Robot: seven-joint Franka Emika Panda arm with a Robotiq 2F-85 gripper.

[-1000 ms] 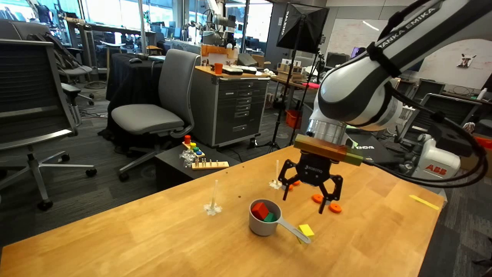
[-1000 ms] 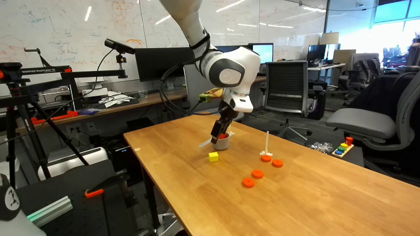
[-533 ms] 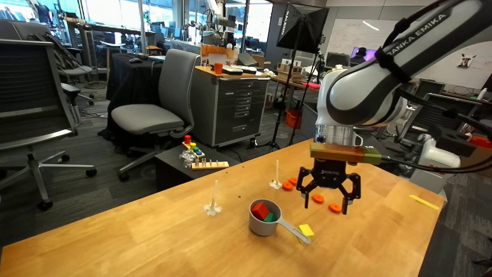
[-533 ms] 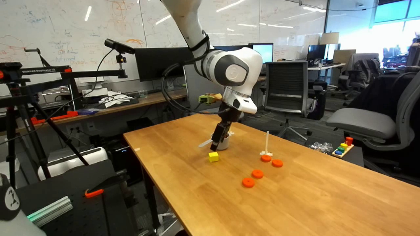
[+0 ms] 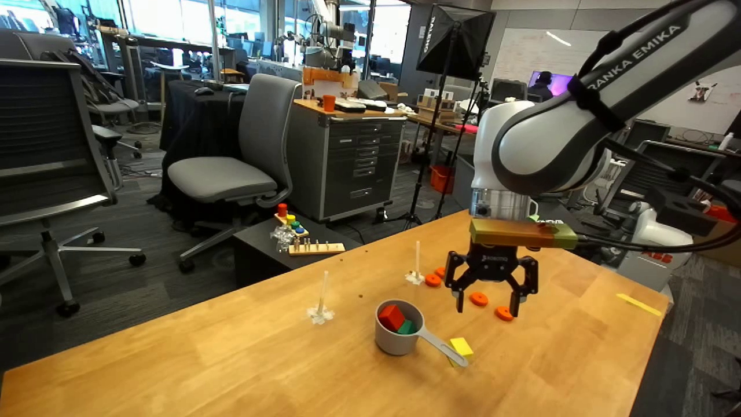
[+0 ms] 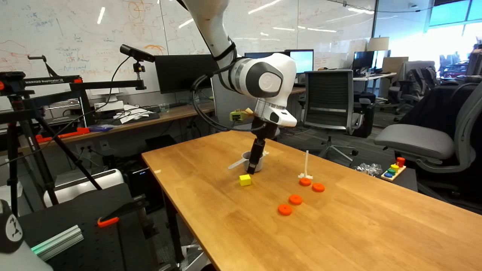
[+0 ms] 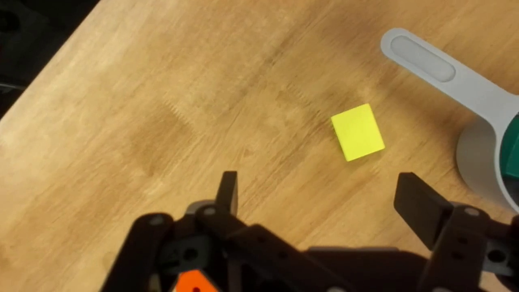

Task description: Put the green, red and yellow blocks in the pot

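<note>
Pot (image 5: 394,343): red block (image 5: 391,317), green block (image 5: 407,328) being contained within its wall | yellow block (image 7: 358,132) being borne by table (image 5: 289,370) beside pot | gripper (image 5: 487,313) being held near pot, fingers (image 7: 421,209) spread, empty, apparently for straddling yellow block

Bent white-and-grey robot arm (image 5: 538,145), black gripper (image 5: 488,311) pointing down, fingers (image 7: 419,207) spread apart

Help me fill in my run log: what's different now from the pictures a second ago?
The gripper has moved right in an exterior view, farther from the pot in that picture, and its tilt has levelled out. It was open and still is; nothing was taken hold of or let go. Unchanged: the red block and green block in the pot, the yellow block on the table, and the orange discs.
</note>
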